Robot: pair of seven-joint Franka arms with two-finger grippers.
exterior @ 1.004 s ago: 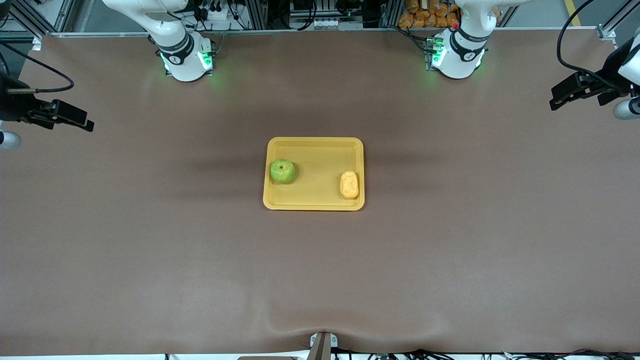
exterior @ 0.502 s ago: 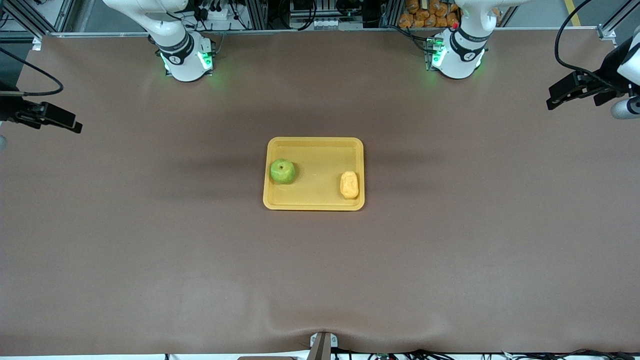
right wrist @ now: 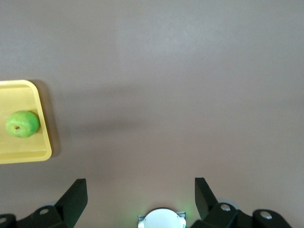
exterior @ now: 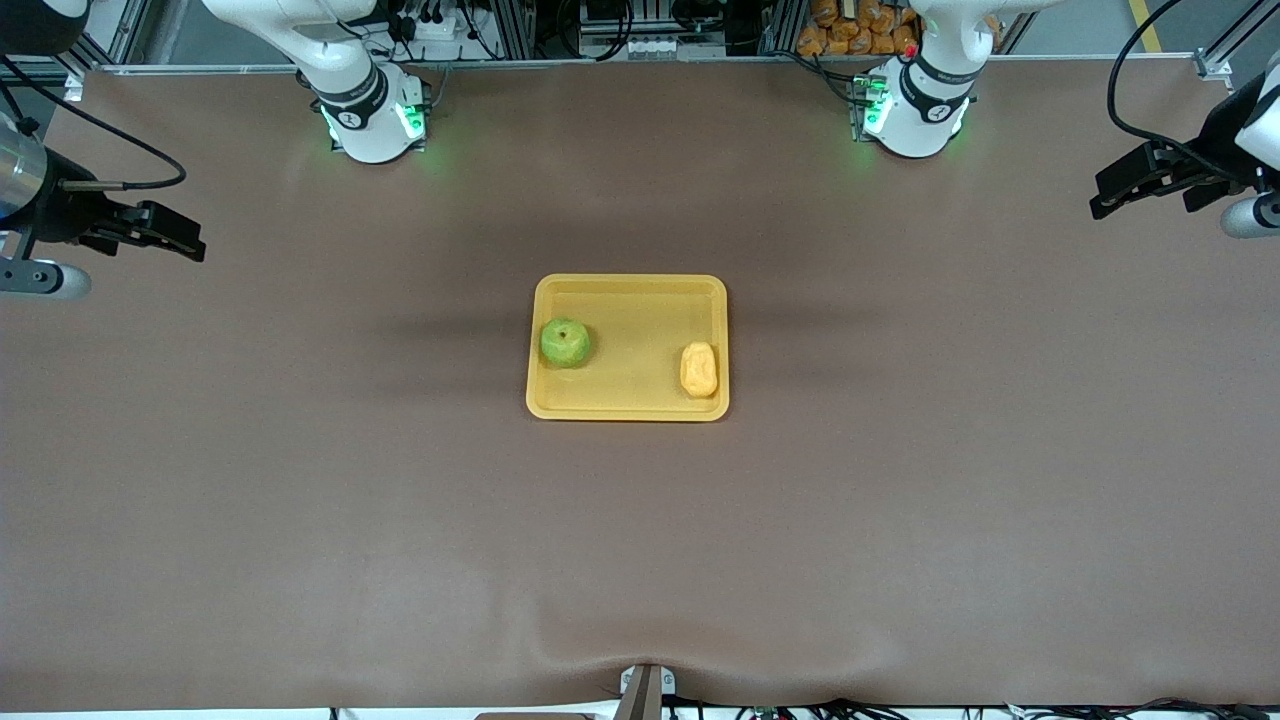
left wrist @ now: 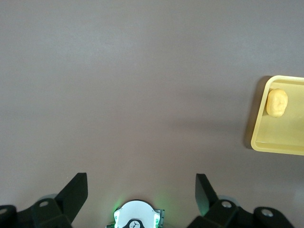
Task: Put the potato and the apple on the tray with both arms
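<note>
The yellow tray (exterior: pixel 628 288) lies mid-table. In it sits the green apple (exterior: pixel 565 342) toward the right arm's end, and the yellow-orange potato (exterior: pixel 699 369) toward the left arm's end. The right wrist view shows the apple (right wrist: pixel 22 124) in the tray (right wrist: pixel 42 145); the left wrist view shows the potato (left wrist: pixel 277 102) in the tray (left wrist: pixel 259 137). My left gripper (exterior: pixel 1100 205) hangs open and empty high over the table's edge at the left arm's end, its own view (left wrist: pixel 141 192). My right gripper (exterior: pixel 190 245) is open and empty over the right arm's end, its own view (right wrist: pixel 140 194).
Both arm bases (exterior: pixel 372 120) (exterior: pixel 912 115) glow green along the table's edge farthest from the front camera. A bin of orange items (exterior: pixel 850 25) stands past that edge. A small bracket (exterior: pixel 645 690) sits at the table edge nearest the front camera.
The right gripper has swung back inward over the table's end after drifting outward. The left gripper crept slightly inward. Apple, potato and tray have not moved.
</note>
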